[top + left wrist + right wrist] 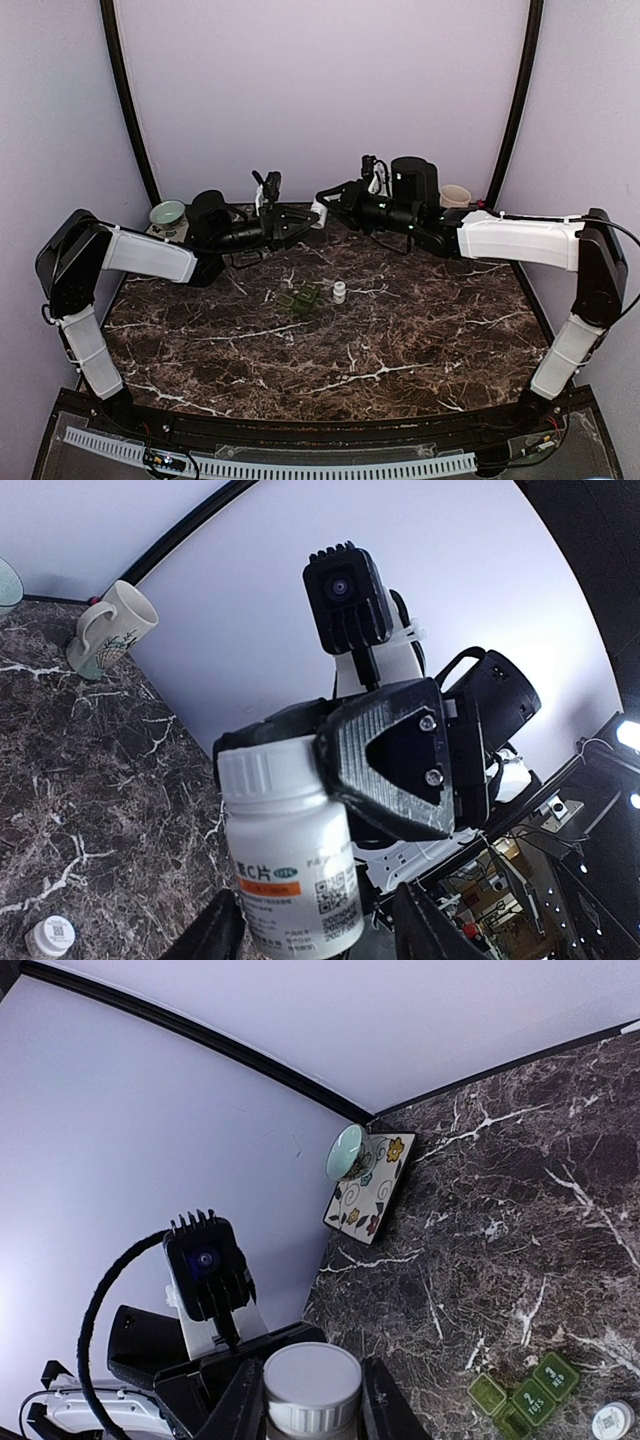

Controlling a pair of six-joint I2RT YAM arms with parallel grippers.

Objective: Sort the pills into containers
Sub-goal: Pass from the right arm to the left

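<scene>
Pill bottle (318, 213) (290, 865): white, with an orange stripe and a printed code on its label. It is held off the table at the back middle and is roughly upright between the two arms.
Cap (268, 772) (312, 1378): white, on the bottle, and turned upwards.
Left gripper (300, 219) (315, 912): jaws half closed around the labelled body. One finger (218, 930) lies flat against the bottle's side. On the other side the contact is hard to make out.
Right gripper (331, 205) (312, 1407): jaws narrow and clamped on the cap end. A ribbed black finger (390, 765) covers the neck.
Pill organiser (300, 299) (520, 1397): green, lying on the table in front of the raised bottle. Two of its compartments are marked 2 and 3.
Small white bottle (339, 292) (50, 935) (612, 1420): upright, just beside the organiser on its right side, not touching it.
Bowl (167, 212) (348, 1150): pale green, sitting on a flowered coaster (372, 1192) in the far left corner.
Mug (455, 196) (112, 628): cream with a green pattern, standing at the far right edge by the wall.
Table (420, 340): dark marble with white veins.
</scene>
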